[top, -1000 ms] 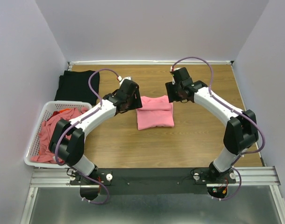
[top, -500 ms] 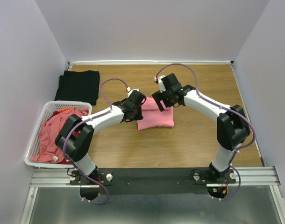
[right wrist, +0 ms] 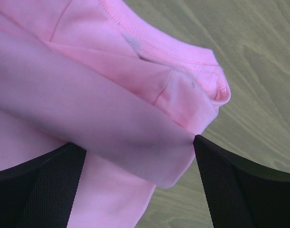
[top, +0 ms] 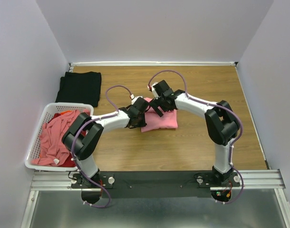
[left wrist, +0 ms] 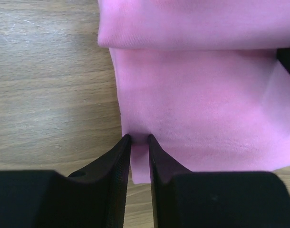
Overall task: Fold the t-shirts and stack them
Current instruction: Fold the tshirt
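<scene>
A folded pink t-shirt (top: 161, 119) lies mid-table. My left gripper (top: 138, 113) is at its left edge. In the left wrist view the jaws (left wrist: 139, 137) are nearly closed, pinching the edge of the pink shirt (left wrist: 197, 95). My right gripper (top: 157, 105) is low over the shirt's far edge. In the right wrist view it (right wrist: 140, 142) is open wide, its fingers either side of a folded layer of the pink shirt (right wrist: 88, 95) by the collar. A folded black t-shirt (top: 80, 88) lies at the back left.
A white slatted basket (top: 38, 126) stands at the left edge, holding loose pink shirts (top: 52, 135) and some red cloth (top: 69, 161). The side walls stand close on both sides. Bare wooden table (top: 207, 85) lies right of the pink shirt.
Both grippers have moved in and down onto the pink shirt. The left went right to its left edge and closed on it. The right moved slightly left to the far edge.
</scene>
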Controlling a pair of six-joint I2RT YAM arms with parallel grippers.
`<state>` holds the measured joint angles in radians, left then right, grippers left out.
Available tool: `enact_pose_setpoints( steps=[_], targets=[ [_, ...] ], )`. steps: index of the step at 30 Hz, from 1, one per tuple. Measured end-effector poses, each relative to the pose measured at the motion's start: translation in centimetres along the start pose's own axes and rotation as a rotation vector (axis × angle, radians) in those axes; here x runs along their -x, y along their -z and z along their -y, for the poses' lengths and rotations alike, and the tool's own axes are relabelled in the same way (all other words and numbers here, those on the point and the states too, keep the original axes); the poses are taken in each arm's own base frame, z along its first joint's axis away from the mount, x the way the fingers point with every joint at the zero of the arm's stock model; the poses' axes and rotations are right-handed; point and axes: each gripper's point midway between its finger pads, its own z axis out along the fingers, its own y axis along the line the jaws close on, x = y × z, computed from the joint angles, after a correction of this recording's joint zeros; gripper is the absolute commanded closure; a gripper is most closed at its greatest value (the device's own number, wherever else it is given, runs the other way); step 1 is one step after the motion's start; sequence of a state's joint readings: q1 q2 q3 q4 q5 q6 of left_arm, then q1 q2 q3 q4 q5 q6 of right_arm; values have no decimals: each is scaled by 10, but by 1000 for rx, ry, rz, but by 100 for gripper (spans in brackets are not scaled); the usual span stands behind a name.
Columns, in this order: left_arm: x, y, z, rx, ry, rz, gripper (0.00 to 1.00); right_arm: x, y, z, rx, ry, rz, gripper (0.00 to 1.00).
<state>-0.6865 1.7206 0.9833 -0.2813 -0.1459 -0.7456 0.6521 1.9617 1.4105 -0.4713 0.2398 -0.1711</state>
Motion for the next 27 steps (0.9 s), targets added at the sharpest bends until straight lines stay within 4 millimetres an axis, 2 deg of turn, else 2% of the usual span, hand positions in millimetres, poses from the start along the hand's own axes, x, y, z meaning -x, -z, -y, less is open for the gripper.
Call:
enact_pose_setpoints(
  steps=[4,10,14,16,18,20,23,25,27],
  targets=[
    [0,-1,3,-12,2,10,71,6,-11,16,-50,-20,3,0],
    [1,-2,6,-24,0,21,71,23,-13,68,-130,-126,43,0],
    [1,-2,6,-24,0,22,71,45,-11,115,-192,-236,104,1],
    [1,-2,6,-24,0,22,70,48,-13,129,-208,-293,116,3],
    [1,-2,6,-21,-1,22,67,43,-14,140,-212,-360,111,7],
    [1,-1,4,-12,-1,20,62,38,-12,137,-185,-411,105,14],
    [0,7,-1,13,-4,16,57,32,2,115,-83,-476,110,29],
    [6,19,-1,13,-1,30,57,36,27,93,37,-539,140,37],
    [22,36,8,-20,7,75,57,45,56,79,129,-581,194,44]
  ],
)
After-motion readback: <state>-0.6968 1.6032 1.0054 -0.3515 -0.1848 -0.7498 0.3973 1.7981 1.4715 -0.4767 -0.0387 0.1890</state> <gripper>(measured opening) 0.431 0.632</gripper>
